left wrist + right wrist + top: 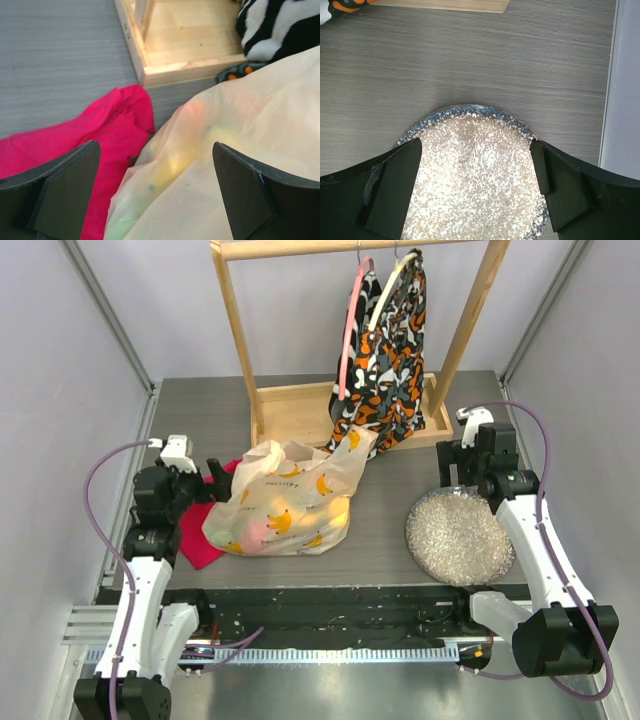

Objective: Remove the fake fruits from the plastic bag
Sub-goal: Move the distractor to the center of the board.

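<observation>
No fruit seems out yet: the fake fruits (pixel 262 528) lie inside the plastic bag (pixel 295 490), toward the near left corner of the worktop (pixel 400 485). The left tool (pixel 157 192) stands apart beside it; the right tool (pixel 476 185), apart too, hovers above the glittery plate (pixel 460 535)

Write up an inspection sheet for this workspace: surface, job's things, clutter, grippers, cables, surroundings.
Surface: grey table, no spills seen.
Job's things: plastic bag lies left of centre; fake fruits show through it as coloured shapes, none outside.
Clutter: red cloth at the bag's left side; glittery plate, right, bare; wooden rack at the back with a patterned garment hanging.
Grippers: left gripper open, over the bag's edge and the cloth; right gripper open, above the plate.
Cables: left purple cable and right purple cable loop off the arms, clear of the items.
Surroundings: pale walls on three sides.
</observation>
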